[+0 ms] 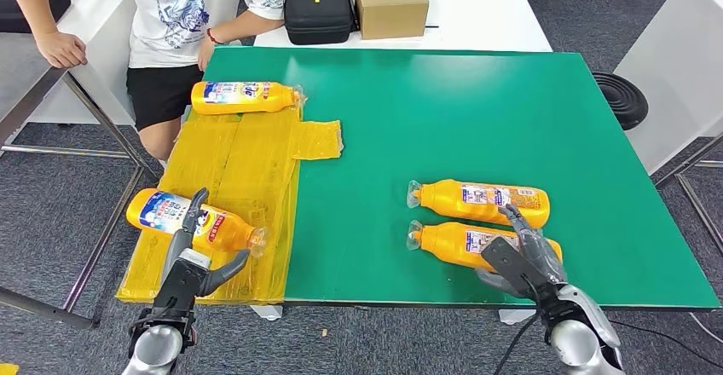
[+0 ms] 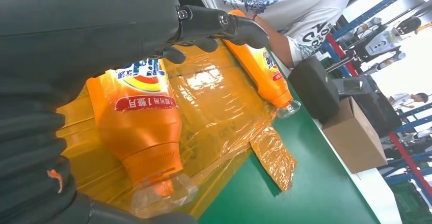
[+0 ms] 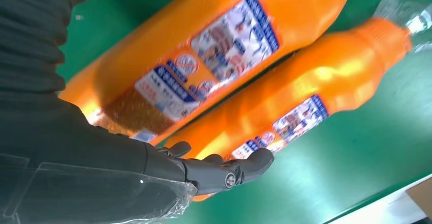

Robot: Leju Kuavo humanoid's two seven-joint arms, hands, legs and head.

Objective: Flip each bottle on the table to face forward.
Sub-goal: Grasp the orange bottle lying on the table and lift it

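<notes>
At the left edge of the green counter [image 1: 477, 119] we see a yellow taped sheet [image 1: 230, 170], and on its near end lies a near-left bottle [image 1: 192, 219], front label up, cap toward the middle. Our left robot hand [image 1: 198, 251] hovers at it with fingers spread and nothing clasped; the left wrist view also shows the red and blue print on that label and the clear cap close to the thumb. On the sheet's far end a far-left bottle [image 1: 245, 96] lies on its side, label up, just in front of a person in a white shirt [image 1: 183, 8]. Behind the counter stand a black case [image 1: 318, 10] and a cardboard box [image 1: 390, 2] on a white table. Toward the right, two bottles lie side by side, caps pointing left: the far-right bottle [image 1: 482, 200] and the near-right bottle [image 1: 465, 240]. Our right robot hand [image 1: 522, 256] moves over the near one, fingers open; it grips nothing. The right wrist view shows both small-print back labels facing up.
</notes>
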